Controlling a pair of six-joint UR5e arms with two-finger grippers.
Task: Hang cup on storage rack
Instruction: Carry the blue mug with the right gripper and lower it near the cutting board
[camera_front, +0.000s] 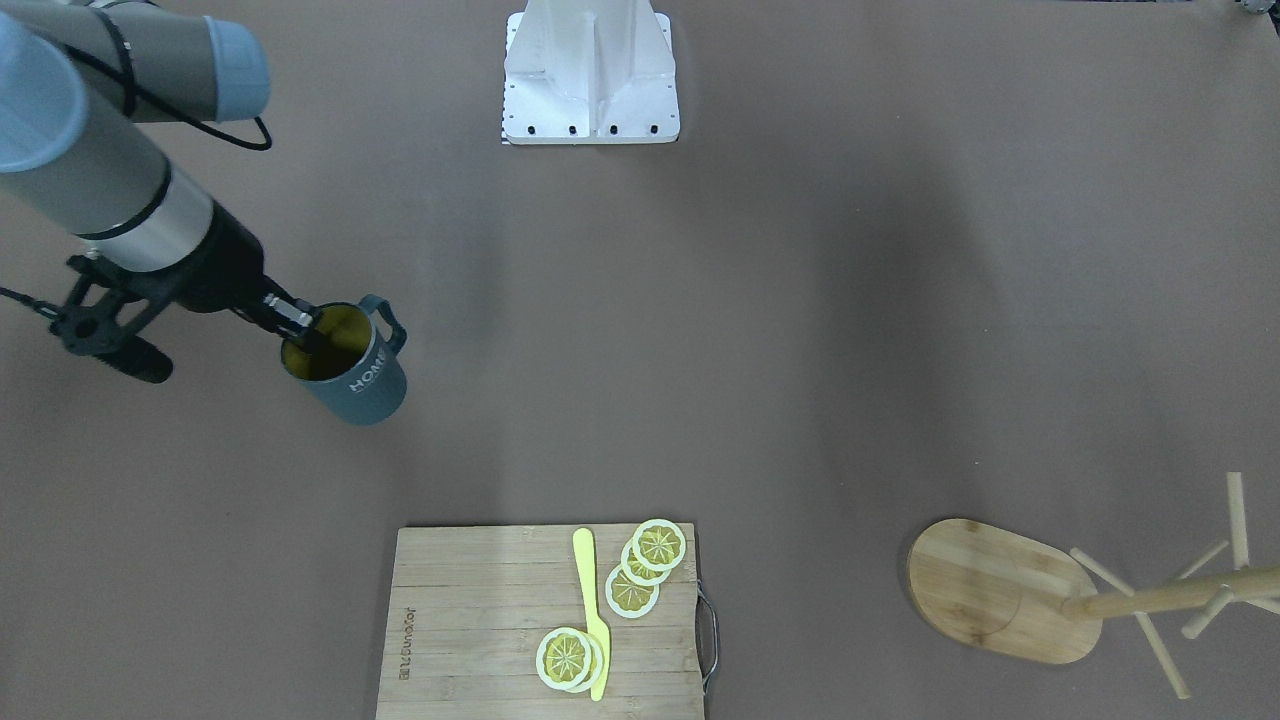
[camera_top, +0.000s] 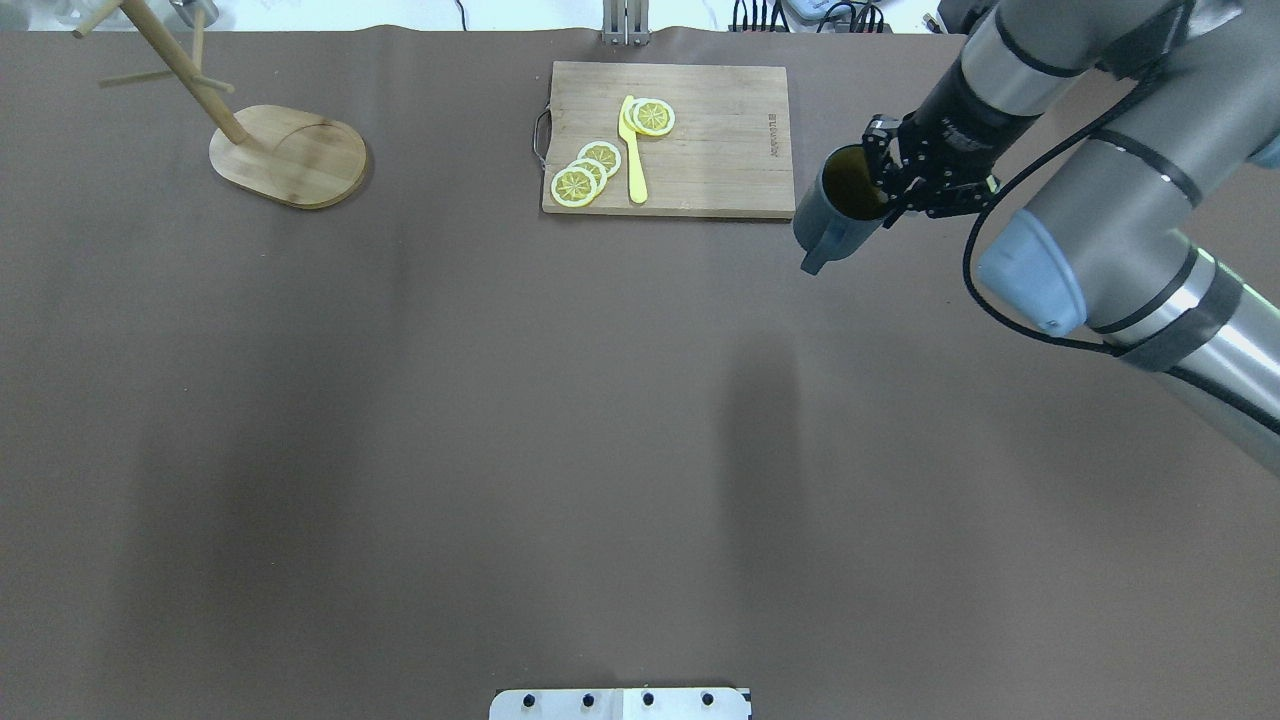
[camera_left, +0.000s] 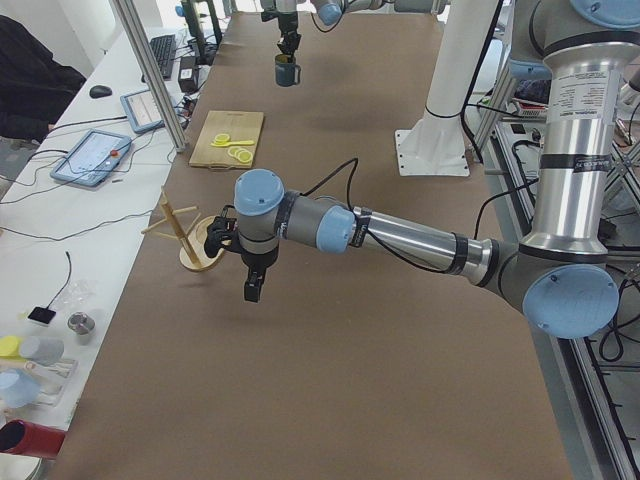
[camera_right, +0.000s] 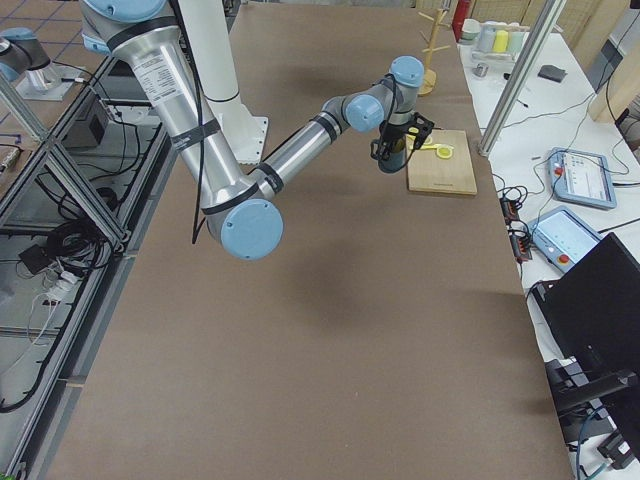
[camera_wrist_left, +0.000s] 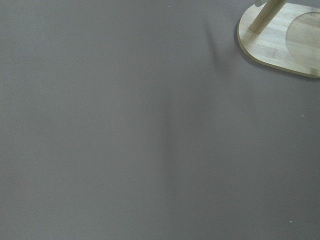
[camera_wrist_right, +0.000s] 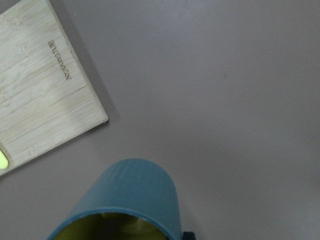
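The cup (camera_front: 352, 378) is a dark blue-grey mug with an olive inside and a loop handle. It hangs tilted from my right gripper (camera_front: 300, 334), which is shut on its rim with one finger inside. In the overhead view the cup (camera_top: 832, 212) is beside the cutting board's right edge, with the right gripper (camera_top: 886, 194) on its rim. The right wrist view shows the cup (camera_wrist_right: 131, 196) above the table. The storage rack (camera_top: 290, 156) stands at the far left and shows in the left wrist view (camera_wrist_left: 280, 42). My left gripper (camera_left: 251, 291) hangs near the rack (camera_left: 188, 232); I cannot tell whether it is open.
A wooden cutting board (camera_top: 725, 140) with lemon slices (camera_top: 585, 172) and a yellow knife (camera_top: 633, 150) lies at the far middle, between cup and rack. The robot's white base mount (camera_front: 590, 85) is at the near edge. Brown table surface (camera_top: 560, 420) spans the middle.
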